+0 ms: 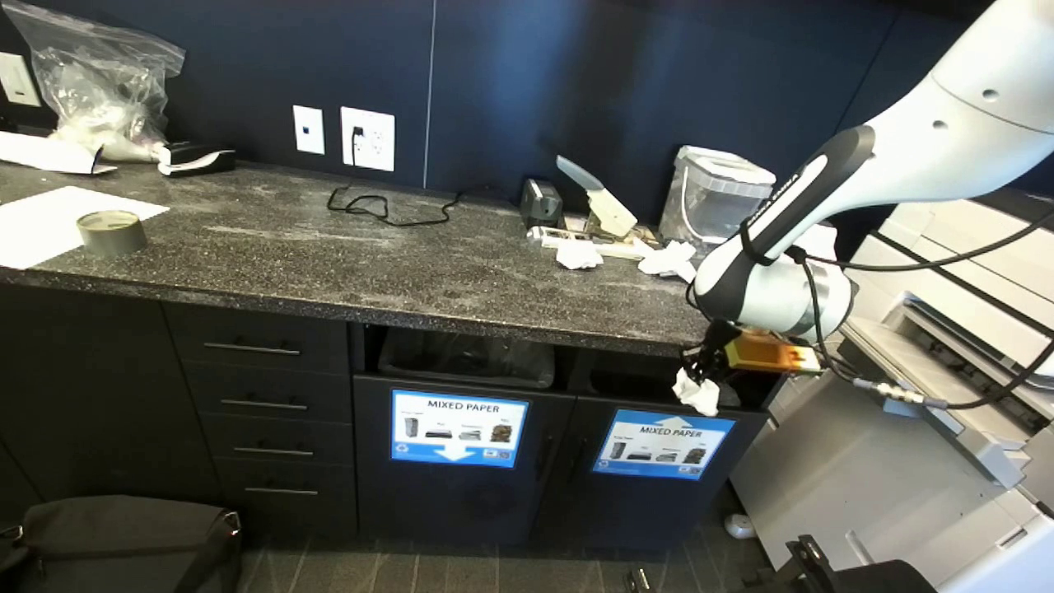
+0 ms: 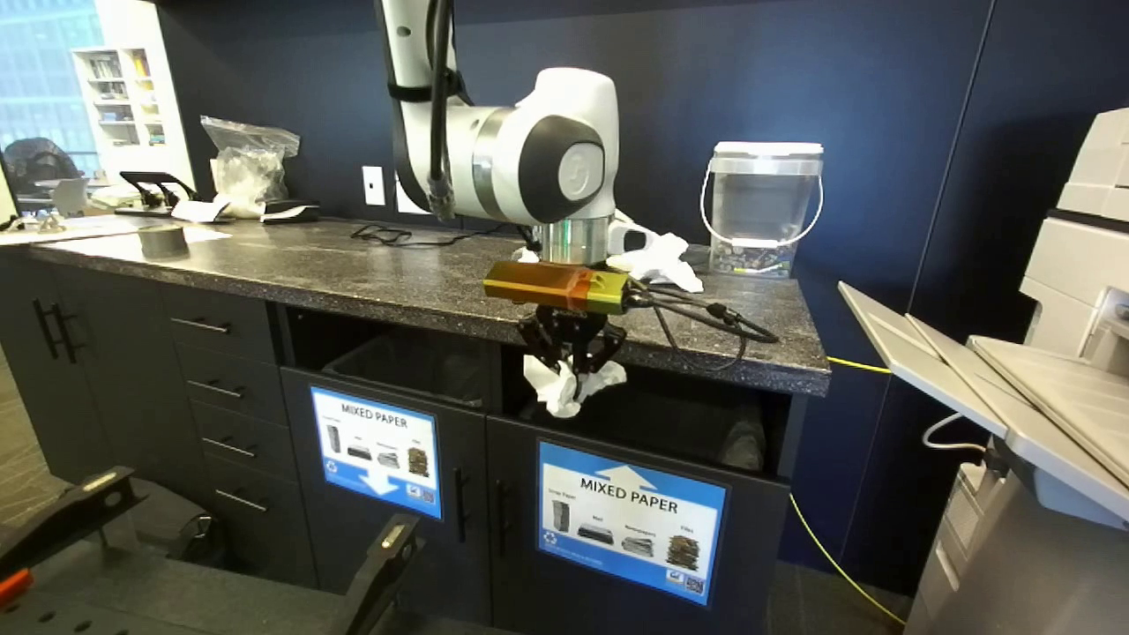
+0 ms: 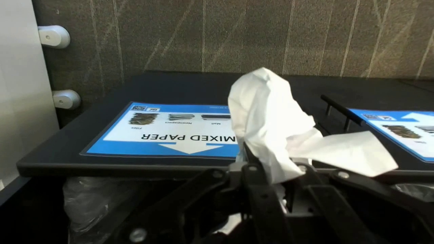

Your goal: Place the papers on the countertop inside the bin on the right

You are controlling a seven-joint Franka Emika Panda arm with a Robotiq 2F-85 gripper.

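Observation:
My gripper [image 1: 700, 375] is shut on a crumpled white paper [image 1: 697, 394], which sticks out beyond the fingertips. In an exterior view the held paper [image 2: 551, 388] hangs just below the countertop's edge, before the slot of the bin on the right [image 2: 754, 547]. Seen from the wrist, the paper [image 3: 268, 115] stands out over the top edge of the bin's front [image 3: 118, 169] and covers part of its blue label; it hides my fingertips. More papers [image 1: 669, 259] and a wad [image 1: 578, 254] lie on the dark speckled countertop [image 1: 395, 272].
The countertop's thick edge [image 2: 706, 366] overhangs the slot. A twin compartment [image 1: 461, 494] adjoins the bin. Behind the papers stand a translucent tub [image 2: 763, 203] and a black box [image 1: 541, 203]. A printer [image 1: 823, 461] stands close beside the bin. A tape roll [image 1: 113, 235] lies far left.

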